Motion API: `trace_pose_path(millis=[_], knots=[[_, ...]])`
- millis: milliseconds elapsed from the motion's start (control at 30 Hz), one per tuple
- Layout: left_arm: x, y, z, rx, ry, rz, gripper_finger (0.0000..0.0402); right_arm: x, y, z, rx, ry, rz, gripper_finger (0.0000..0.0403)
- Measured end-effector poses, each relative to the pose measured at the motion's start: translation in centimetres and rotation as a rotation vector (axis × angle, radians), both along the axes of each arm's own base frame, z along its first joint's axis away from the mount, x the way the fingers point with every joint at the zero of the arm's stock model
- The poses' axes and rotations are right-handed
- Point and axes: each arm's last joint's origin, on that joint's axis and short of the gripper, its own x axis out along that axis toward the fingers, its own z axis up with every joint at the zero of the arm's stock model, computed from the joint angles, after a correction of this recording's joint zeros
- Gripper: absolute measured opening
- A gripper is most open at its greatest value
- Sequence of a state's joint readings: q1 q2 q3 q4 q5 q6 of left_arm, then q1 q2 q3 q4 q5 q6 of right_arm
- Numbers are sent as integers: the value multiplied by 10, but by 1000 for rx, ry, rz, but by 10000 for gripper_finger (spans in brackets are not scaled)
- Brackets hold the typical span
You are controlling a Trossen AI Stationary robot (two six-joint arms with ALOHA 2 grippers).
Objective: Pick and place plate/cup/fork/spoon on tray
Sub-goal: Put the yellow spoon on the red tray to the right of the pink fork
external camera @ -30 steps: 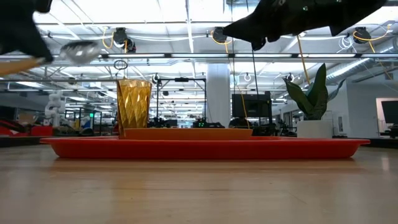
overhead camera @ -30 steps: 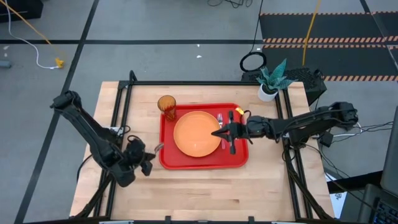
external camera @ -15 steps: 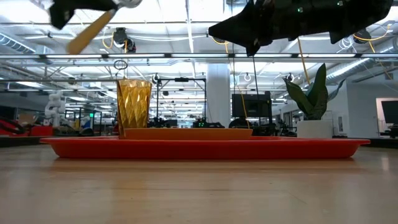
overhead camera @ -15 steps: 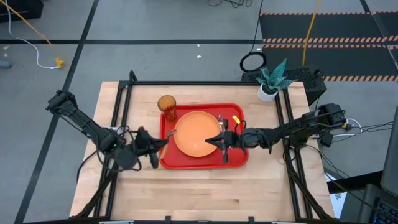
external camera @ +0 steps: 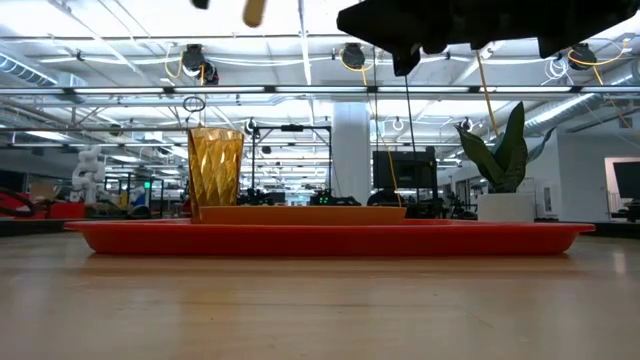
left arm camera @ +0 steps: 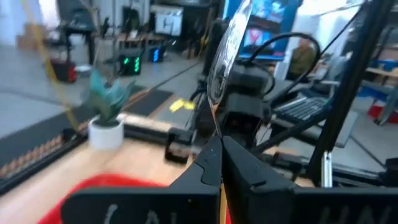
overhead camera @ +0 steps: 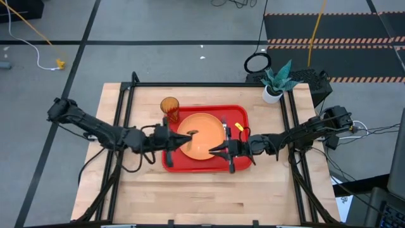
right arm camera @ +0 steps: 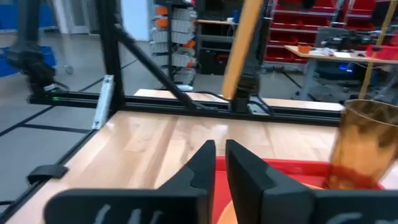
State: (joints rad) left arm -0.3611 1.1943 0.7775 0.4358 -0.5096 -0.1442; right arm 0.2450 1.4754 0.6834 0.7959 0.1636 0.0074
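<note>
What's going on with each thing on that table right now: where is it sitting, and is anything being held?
tray: flat on the table, holding the dishes.
plate: flat on the tray.
cup: upright at a tray corner.
fork: lying on the tray beside the plate.
spoon: held above the plate by the left gripper.
left gripper: jaws shut on the spoon.
right gripper: over the tray, jaws shut, empty.
potted plant: upright at a table corner.

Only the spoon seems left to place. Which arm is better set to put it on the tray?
Left: its claw holds the spoon over the plate on the tray. The right claw holds nothing.
</note>
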Motion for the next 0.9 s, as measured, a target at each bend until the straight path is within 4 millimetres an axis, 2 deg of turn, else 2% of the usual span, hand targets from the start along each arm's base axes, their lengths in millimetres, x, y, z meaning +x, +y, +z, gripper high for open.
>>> trace_pose_path(millis=[167,400,633,900], knots=[[28,4,-12,38,-89,-50,0,0,2,0,10,-1,17,56],[55,12,-30,57,-220,-155,0,-1,6,0,34,6,25,98],[60,19,-33,50,-246,-187,0,-2,8,0,44,8,27,127],[60,16,-32,56,-251,-196,0,-2,7,-2,50,21,-25,130]])
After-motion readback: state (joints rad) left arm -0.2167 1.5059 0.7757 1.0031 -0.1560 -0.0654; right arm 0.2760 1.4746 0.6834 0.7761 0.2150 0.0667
